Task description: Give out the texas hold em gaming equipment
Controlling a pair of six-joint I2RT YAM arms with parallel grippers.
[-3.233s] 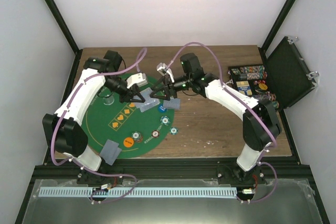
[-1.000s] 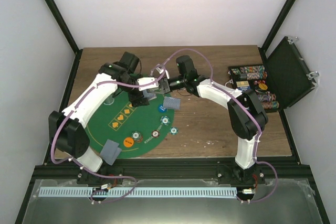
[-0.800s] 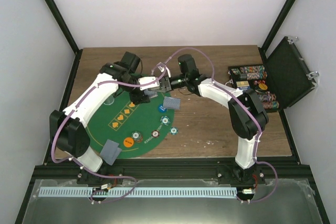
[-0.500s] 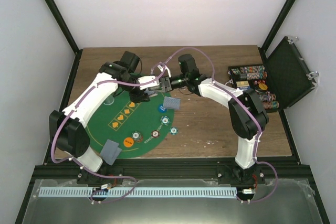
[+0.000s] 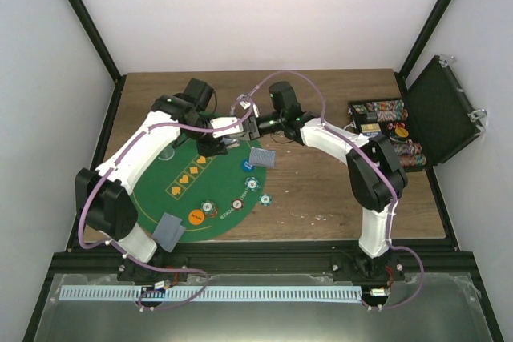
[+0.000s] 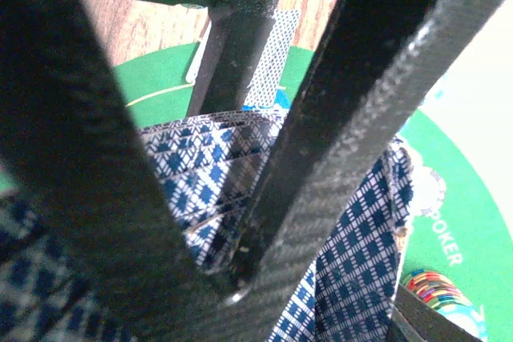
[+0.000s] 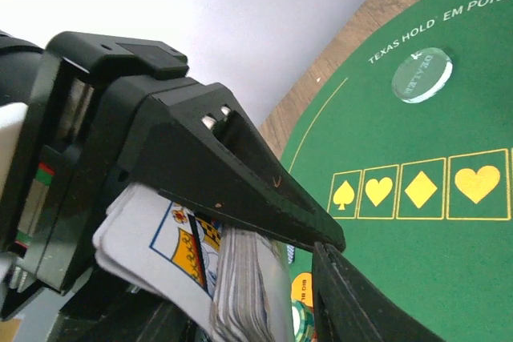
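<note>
Fingers (image 6: 377, 70) of the left gripper (image 5: 228, 143) are clamping one deck of grey-blue-backed playing cards (image 6: 200, 166) above the far edge of the green half-round felt mat (image 5: 160, 190). The right gripper (image 5: 243, 133) is meeting it there; I cannot tell whether its fingers are open or gripping. One grey-blue card pile (image 5: 262, 157) is lying at the mat's right edge, a second card pile (image 5: 170, 231) at its near edge. Six small round poker chips (image 5: 238, 204) are sitting between them.

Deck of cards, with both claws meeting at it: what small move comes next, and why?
Probably back the right claw away from the deck: the left claw looks closed on it in the left wrist view, so it can likely carry it alone.
</note>
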